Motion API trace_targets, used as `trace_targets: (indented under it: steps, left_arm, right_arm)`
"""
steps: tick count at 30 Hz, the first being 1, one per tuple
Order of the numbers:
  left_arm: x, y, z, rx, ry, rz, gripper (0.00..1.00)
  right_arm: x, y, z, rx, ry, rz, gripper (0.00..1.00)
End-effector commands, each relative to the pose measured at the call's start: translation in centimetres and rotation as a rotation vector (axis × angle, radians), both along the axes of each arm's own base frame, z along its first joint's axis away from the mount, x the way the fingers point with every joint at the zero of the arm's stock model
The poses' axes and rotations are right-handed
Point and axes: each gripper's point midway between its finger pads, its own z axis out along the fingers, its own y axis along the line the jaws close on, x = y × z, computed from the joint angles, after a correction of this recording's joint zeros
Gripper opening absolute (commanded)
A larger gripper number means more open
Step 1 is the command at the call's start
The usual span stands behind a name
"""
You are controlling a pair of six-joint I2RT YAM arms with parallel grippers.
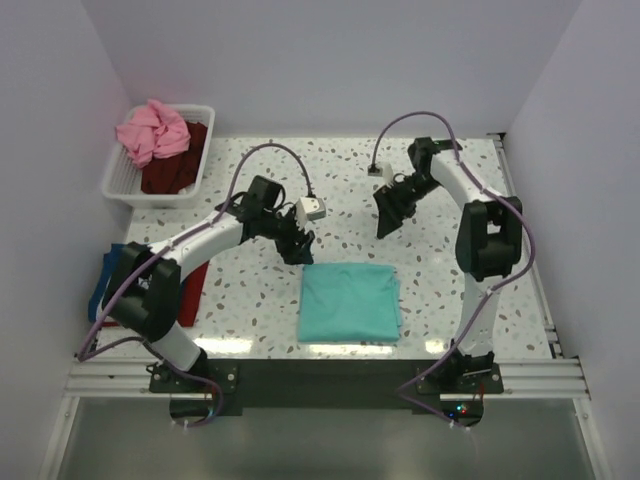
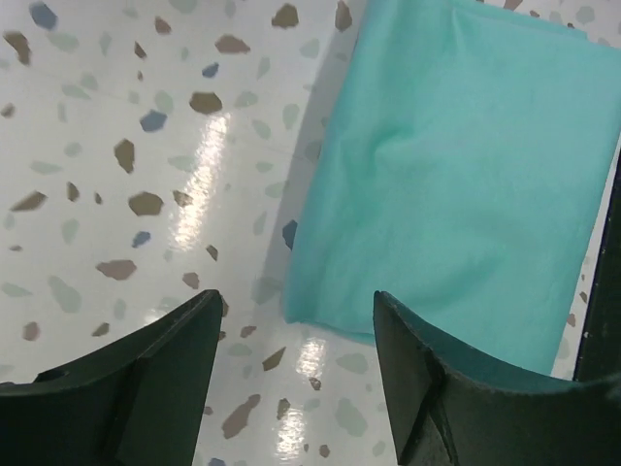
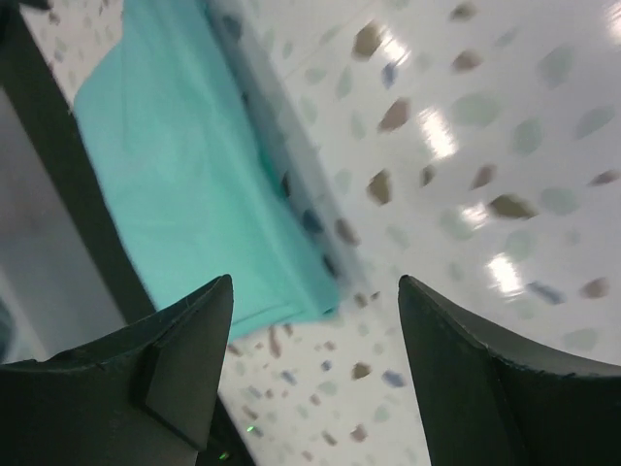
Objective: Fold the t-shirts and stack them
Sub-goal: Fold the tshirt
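A teal-green t-shirt (image 1: 350, 302) lies folded into a flat rectangle on the speckled table (image 1: 440, 290), near the front edge. My left gripper (image 1: 297, 246) hovers just past the tee's far left corner, open and holding nothing. In the left wrist view the teal tee (image 2: 466, 165) fills the upper right, beyond the spread left gripper (image 2: 296, 303). My right gripper (image 1: 390, 214) hangs beyond the far right corner, also open and empty. The right wrist view shows the teal tee (image 3: 175, 165), blurred, at the upper left of the right gripper (image 3: 315, 286). A pink tee (image 1: 152, 130) and a dark maroon tee (image 1: 180, 165) lie crumpled in the basket.
The white slatted basket (image 1: 118, 180) stands at the back left corner. A blue tee (image 1: 105, 275) and a red tee (image 1: 196, 285) lie at the table's left edge, partly behind the left arm. White walls close in the back and sides.
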Motion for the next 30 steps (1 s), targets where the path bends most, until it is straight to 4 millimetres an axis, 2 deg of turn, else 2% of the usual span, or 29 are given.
trace_targets:
  steps: [1,3,5,6,13,14,17,18,20,21,23,24,26,28,29,30]
  left_arm:
    - [-1.1,-0.9,-0.3,-0.03,0.173,0.026,0.7]
    - [-1.0,-0.6,-1.9,-0.006,0.23,0.059,0.71]
    - [-1.1,-0.3,-3.4,0.015,0.275,0.085,0.72]
    - [-1.2,-0.3,-3.9,0.021,0.289,0.094,0.72]
    - [-1.0,0.0,-6.6,0.057,0.352,0.159,0.68]
    - [-1.1,0.0,-7.2,0.062,0.375,0.169,0.66]
    - [-1.0,0.1,-8.2,0.062,0.424,0.197,0.51]
    - [-0.7,0.1,-8.2,0.056,0.43,0.205,0.41]
    - [0.5,0.4,-8.7,0.051,0.436,0.241,0.31]
    - [1.1,0.4,-8.7,0.041,0.429,0.248,0.22]
    - [2.3,0.9,-9.3,0.037,0.434,0.281,0.13]
    - [3.3,0.8,-8.9,0.022,0.419,0.284,0.06]
    - [5.2,0.7,-8.4,0.001,0.4,0.296,0.0]
    - [6.2,0.7,-8.6,-0.004,0.395,0.296,0.0]
    - [7.4,0.4,-8.0,-0.012,0.363,0.299,0.0]
    - [8.1,0.3,-7.9,-0.014,0.351,0.301,0.0]
  right_arm:
    - [-5.4,-0.6,-0.5,-0.062,0.08,0.032,0.73]
    - [-6.6,-1.1,-2.3,-0.096,0.105,0.003,0.73]
    - [-7.0,-1.4,-3.1,-0.116,0.103,-0.023,0.73]
    - [-6.9,-1.7,-4.2,-0.143,0.097,-0.058,0.73]
    - [-6.5,-1.5,-7.0,-0.181,0.13,-0.145,0.72]
    - [-6.8,-1.4,-7.6,-0.187,0.15,-0.141,0.66]
    - [-6.5,-1.4,-8.3,-0.195,0.167,-0.153,0.5]
    - [-6.5,-1.4,-8.7,-0.202,0.181,-0.161,0.39]
    - [-5.8,-1.3,-8.9,-0.206,0.164,-0.17,0.28]
    - [-5.1,-1.3,-9.2,-0.207,0.154,-0.179,0.16]
    - [-4.3,-1.3,-9.4,-0.214,0.137,-0.193,0.05]
    - [-3.3,-1.2,-9.5,-0.213,0.12,-0.203,0.0]
    - [-2.4,-1.3,-9.7,-0.225,0.109,-0.212,0.0]
    - [-0.6,-1.1,-9.8,-0.224,0.08,-0.223,0.0]
    - [0.1,-1.2,-9.8,-0.225,0.064,-0.228,0.0]
    - [1.9,-1.1,-9.3,-0.228,0.016,-0.236,0.0]
